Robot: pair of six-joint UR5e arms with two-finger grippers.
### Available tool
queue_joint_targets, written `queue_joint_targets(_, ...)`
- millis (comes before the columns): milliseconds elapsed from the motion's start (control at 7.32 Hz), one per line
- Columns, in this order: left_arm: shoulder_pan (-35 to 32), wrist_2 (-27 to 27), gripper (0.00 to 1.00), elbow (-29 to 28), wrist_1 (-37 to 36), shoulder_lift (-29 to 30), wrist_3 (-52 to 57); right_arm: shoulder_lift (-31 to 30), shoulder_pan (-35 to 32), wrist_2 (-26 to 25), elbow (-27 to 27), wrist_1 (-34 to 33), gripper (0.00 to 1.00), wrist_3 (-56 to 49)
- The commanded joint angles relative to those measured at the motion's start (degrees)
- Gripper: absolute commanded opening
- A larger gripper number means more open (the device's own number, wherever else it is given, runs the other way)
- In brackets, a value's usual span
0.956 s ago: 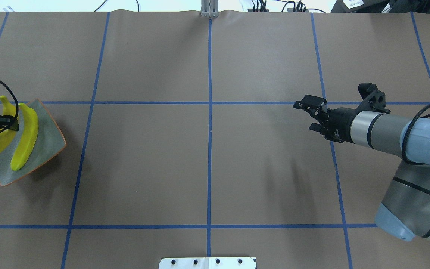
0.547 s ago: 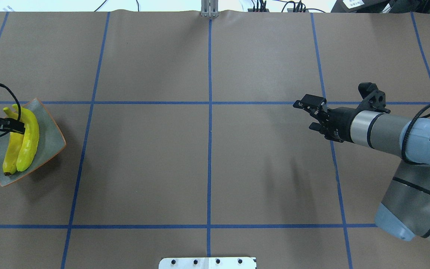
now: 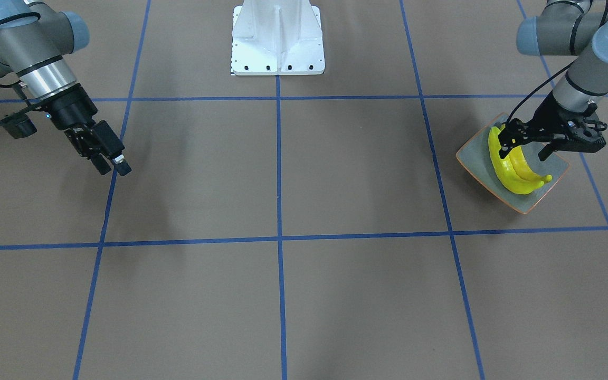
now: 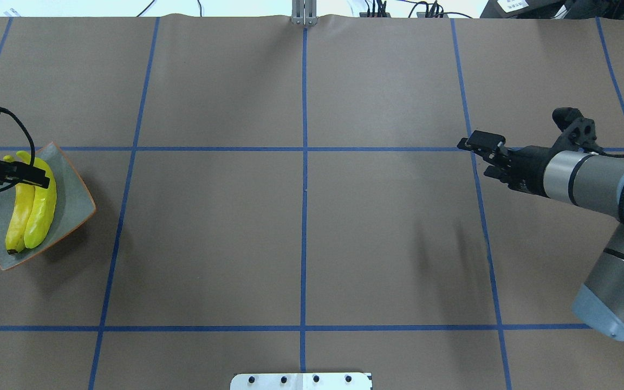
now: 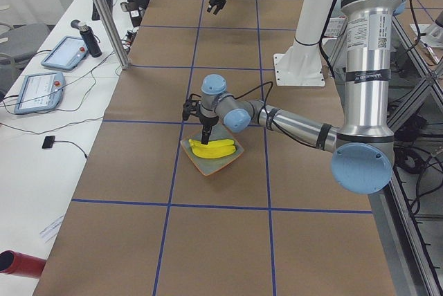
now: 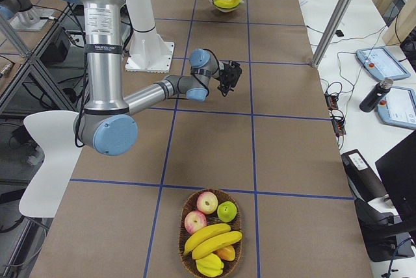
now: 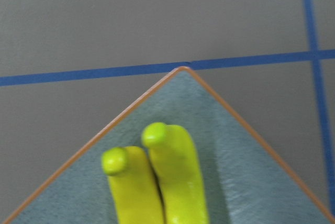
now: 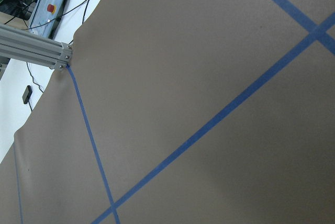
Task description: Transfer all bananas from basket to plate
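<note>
Two yellow bananas (image 4: 33, 208) lie side by side on the grey-green plate (image 4: 73, 203) at the table's far left; they also show in the front view (image 3: 512, 171) and the left wrist view (image 7: 172, 177). My left gripper (image 3: 524, 152) hangs just over their far ends with its jaws open and holds nothing. My right gripper (image 4: 484, 157) is open and empty above bare table on the right. Two more bananas (image 6: 209, 238) lie in a wicker basket (image 6: 184, 247) that shows in the exterior right view and partly at the top of the left view.
The basket also holds apples (image 6: 207, 202) and other fruit, near the table's end on my right. The white robot base (image 3: 277, 37) stands at the middle of the near edge. Blue tape lines grid the brown table.
My left gripper swung the held banana round beside the first one and let it go on the plate. My right arm has drawn back to the right.
</note>
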State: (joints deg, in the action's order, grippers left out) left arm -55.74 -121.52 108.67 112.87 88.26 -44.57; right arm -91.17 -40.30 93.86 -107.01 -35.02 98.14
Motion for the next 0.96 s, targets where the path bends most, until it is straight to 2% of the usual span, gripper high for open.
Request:
queue_joint_targets(0, -0.43, -0.91, 1.00, 6.97, -14.80, 6.89, -0.78, -6.62, -9.47, 9.08, 0.66, -0.05, 1.00, -15.89)
queue_joint_targets(137, -0.34, -0.99, 1.00, 7.08, -15.13, 7.10, -0.87, -9.00, -16.49, 16.54, 2.23, -0.05, 1.00, -23.19)
queue_joint_targets(410, -0.08, -1.00, 1.00, 6.91, -15.22, 7.80, -3.13, -10.08, -34.04, 32.53, 10.54, -0.22, 1.00, -43.97)
queue_joint_targets(547, 0.27, -0.91, 1.00, 6.91, -15.22, 8.33, -4.72, -9.99, -41.53, 36.87, 15.90, -1.01, 1.00, -56.71)
queue_joint_targets(820, 0.45, -0.82, 1.00, 6.73, -15.22, 8.42, -4.82, -9.38, -50.28, 40.41, 25.58, -1.63, 1.00, -76.27)
